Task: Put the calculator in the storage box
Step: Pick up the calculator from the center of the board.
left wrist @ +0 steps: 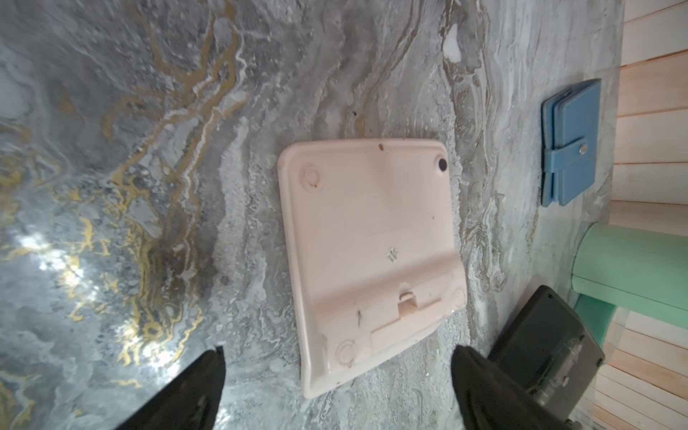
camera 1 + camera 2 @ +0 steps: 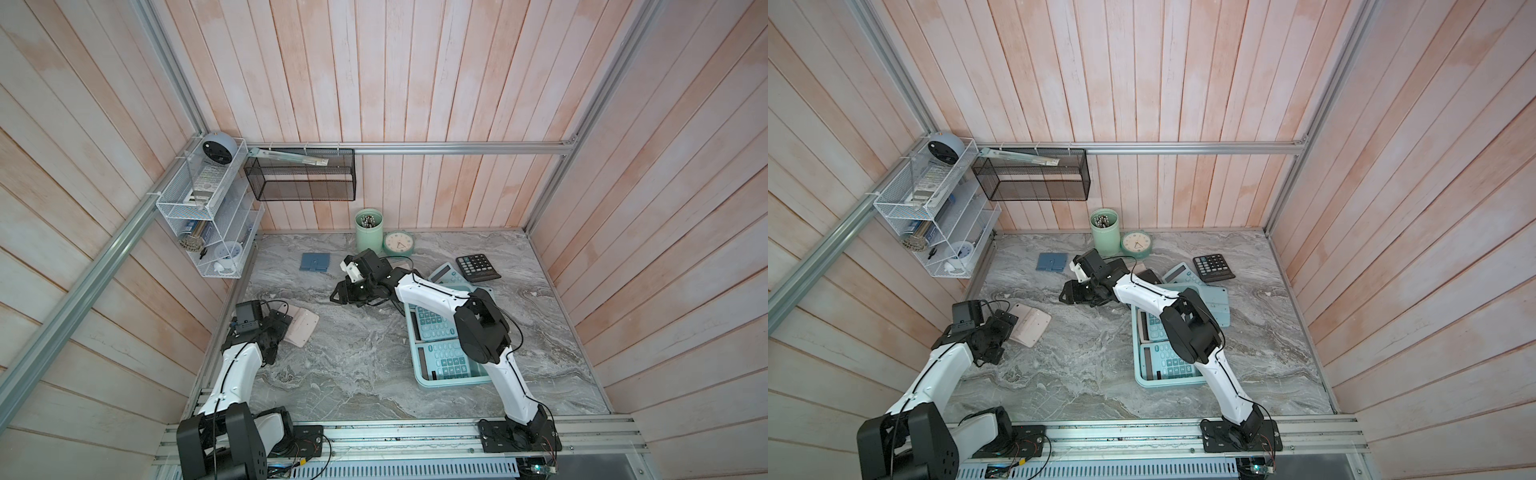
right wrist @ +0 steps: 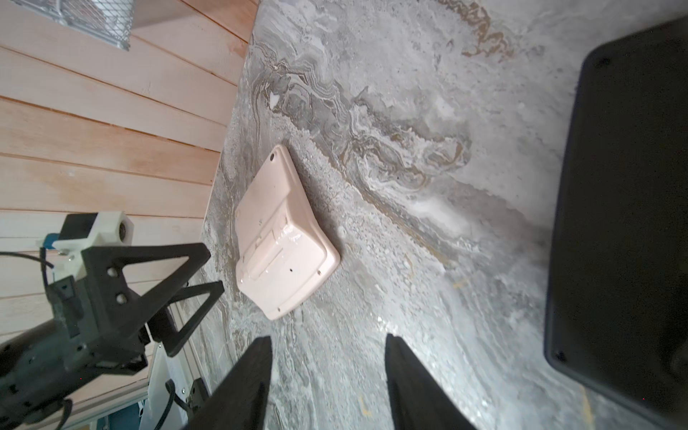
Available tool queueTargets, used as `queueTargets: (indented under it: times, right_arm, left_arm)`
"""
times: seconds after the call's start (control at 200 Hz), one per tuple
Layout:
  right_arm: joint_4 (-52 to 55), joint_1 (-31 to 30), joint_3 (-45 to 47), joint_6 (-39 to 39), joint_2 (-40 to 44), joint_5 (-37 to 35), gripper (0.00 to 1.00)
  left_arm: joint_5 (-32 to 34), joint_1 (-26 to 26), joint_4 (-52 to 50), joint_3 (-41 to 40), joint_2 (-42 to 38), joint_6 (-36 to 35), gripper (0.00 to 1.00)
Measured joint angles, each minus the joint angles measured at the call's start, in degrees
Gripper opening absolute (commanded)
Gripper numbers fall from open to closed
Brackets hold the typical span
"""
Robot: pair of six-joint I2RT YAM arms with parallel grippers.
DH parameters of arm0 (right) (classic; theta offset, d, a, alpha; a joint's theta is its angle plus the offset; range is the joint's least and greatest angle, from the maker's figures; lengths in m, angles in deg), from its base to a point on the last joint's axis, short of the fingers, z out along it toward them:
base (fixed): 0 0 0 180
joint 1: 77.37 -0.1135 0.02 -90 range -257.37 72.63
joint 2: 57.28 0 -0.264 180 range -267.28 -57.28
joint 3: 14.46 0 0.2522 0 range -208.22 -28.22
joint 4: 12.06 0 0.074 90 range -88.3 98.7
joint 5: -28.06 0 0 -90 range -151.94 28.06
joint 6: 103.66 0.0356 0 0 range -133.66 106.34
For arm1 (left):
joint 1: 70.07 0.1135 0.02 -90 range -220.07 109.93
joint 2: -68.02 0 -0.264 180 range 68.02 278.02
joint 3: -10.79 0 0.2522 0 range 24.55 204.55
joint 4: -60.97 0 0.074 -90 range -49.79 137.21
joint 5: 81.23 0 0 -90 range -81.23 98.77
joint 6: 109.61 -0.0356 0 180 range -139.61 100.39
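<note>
On your left gripper the fingers are standing fully spread and holding nothing, hovering just beside the left edge of the pink calculator; can't tell if they're touching it. That calculator is lying face down on the marble table, left side, mid-depth. On your right gripper the fingers are sitting partly apart with bare table between them, gripping nothing, pointing left toward the same calculator from mid-table. The storage box is sitting right of centre in the near half, well apart from the pink one, carrying two teal calculators. This is reading as the reach-for-pickup step, with nothing lifted yet. The next move is calling for you to set the left fingers astride the thin body, close, lift clear and carry it right to the box, where free room is looking tight
</note>
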State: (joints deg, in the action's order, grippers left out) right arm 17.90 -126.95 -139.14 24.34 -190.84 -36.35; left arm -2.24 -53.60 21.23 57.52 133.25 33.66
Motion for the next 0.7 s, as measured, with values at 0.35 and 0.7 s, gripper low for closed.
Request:
queueTargets:
  times: [0.35,0.7]
  right_arm:
    - [2.45,-0.42,-19.82,1.27,-16.00,3.02,0.56]
    - [4.94,-3.23,-34.29,5.51,-25.99,7.96,0.55]
  left_arm:
    - [-8.87,5.27,8.13,-4.98,3.89,2.95,0.95]
    - [-18.45,6.40,20.90,-7.74,7.80,5.79,0.88]
